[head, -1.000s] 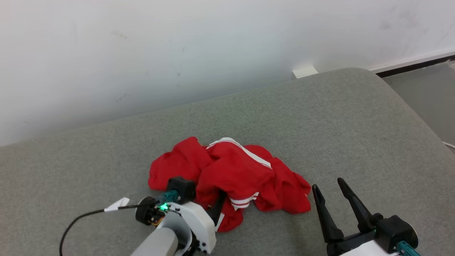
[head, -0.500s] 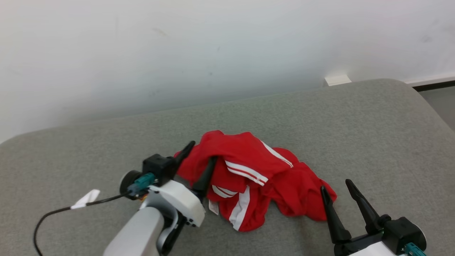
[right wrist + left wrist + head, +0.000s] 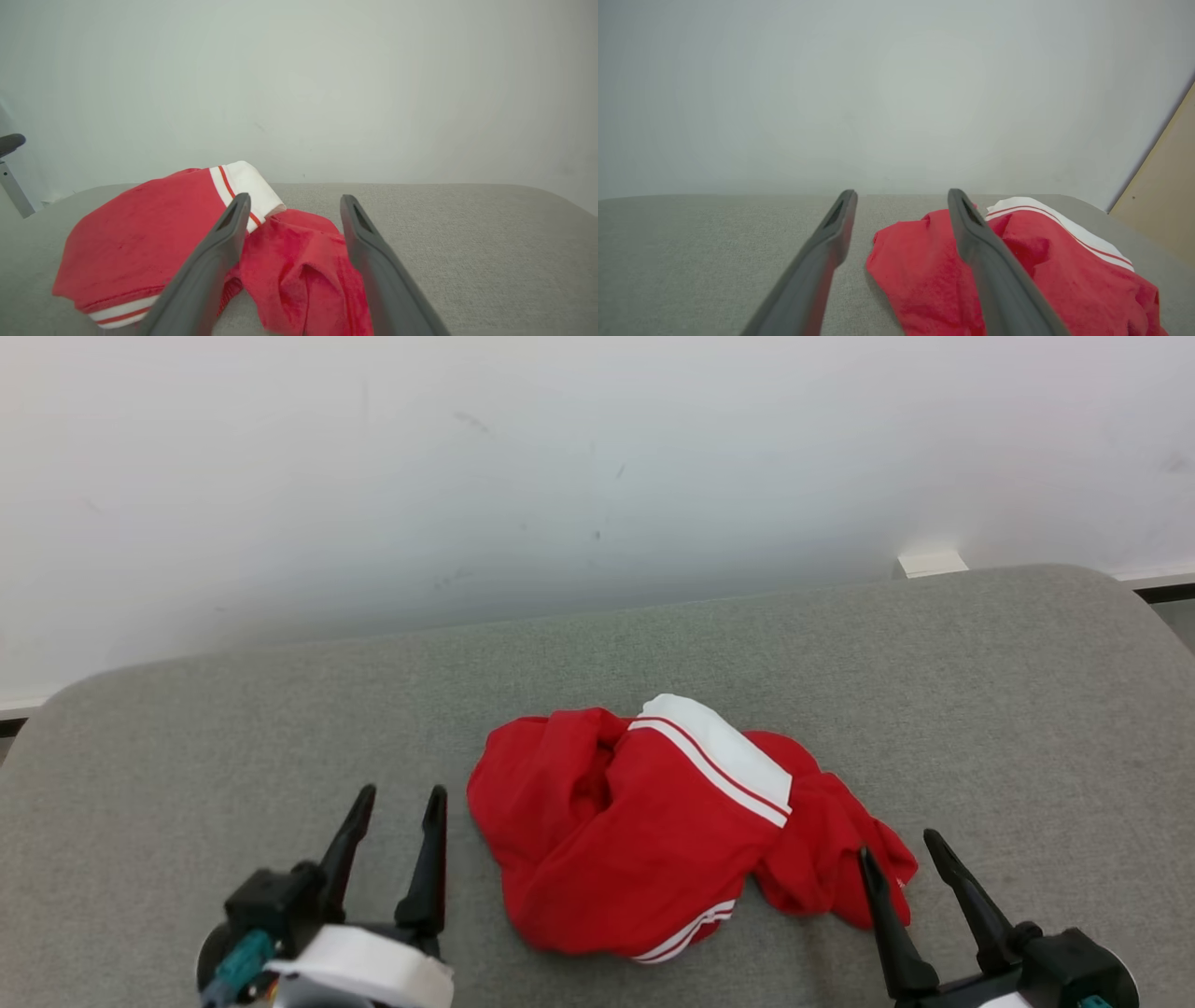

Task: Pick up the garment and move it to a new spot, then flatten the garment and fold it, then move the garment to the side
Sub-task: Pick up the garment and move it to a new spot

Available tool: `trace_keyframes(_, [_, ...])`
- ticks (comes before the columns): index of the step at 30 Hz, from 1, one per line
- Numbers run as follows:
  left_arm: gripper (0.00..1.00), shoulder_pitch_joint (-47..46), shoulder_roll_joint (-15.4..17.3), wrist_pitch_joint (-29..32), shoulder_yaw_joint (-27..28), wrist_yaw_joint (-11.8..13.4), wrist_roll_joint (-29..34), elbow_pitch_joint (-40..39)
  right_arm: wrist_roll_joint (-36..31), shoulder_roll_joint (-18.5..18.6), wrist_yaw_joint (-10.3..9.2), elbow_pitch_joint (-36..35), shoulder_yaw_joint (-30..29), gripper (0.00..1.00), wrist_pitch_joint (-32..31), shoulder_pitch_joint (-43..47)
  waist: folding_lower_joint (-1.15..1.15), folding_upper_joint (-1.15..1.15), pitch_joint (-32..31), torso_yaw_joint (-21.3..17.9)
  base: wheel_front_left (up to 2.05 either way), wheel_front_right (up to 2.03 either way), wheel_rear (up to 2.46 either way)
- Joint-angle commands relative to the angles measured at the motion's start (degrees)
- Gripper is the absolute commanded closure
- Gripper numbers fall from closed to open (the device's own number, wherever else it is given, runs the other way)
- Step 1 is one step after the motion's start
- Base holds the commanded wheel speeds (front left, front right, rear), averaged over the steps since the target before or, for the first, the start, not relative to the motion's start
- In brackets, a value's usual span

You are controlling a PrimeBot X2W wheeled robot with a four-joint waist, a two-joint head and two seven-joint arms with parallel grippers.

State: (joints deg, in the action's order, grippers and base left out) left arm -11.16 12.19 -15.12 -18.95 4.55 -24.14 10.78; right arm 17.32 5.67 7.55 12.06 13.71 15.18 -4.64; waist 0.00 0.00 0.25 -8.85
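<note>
Roughly crosswise, crumpled red garment (image 3: 644,831), white band (image 3: 719,756) toward the wall (image 3: 560,476)

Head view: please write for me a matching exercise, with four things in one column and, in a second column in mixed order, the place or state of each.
Things
1. red garment
2. left gripper
3. right gripper
4. white band

Places or states
A. open, at the heap's right edge
B. on top of the heap, with a thin red stripe
C. crumpled in a heap on the grey surface, held by nothing
D. open, left of the heap

Pairs: 1-C, 2-D, 3-A, 4-B
</note>
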Motion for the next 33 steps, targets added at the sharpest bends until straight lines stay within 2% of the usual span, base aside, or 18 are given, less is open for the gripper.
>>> trace_keyframes(1, [0.0,2.5,-0.47,-0.02,1.57,0.6,1.59,-1.51,0.37,0.61,-0.11,-0.02,-0.3,0.0,-0.06,0.9,0.0,0.0,0.06,0.1,0.0,0.0,0.0])
trace_keyframes(7, [0.0,7.56,-2.97,-0.04,5.68,0.39,4.57,-3.82,0.53,0.73,-0.11,-0.2,-1.36,0.0,-0.06,2.06,0.0,0.0,0.0,0.16,0.0,0.0,0.0])
trace_keyframes(15, [0.0,10.47,-6.69,-0.04,9.34,-2.94,7.96,-4.94,0.29,0.65,-0.11,-0.61,-2.24,0.0,-0.06,2.68,0.0,0.0,-0.57,-0.05,0.0,0.0,0.0])
trace_keyframes(33, [0.0,8.38,-8.97,-0.05,11.84,-7.06,10.79,-2.96,0.22,0.51,-0.11,-0.22,-1.35,0.0,-0.06,1.42,0.0,0.0,-0.29,-0.45,0.0,0.0,0.0])
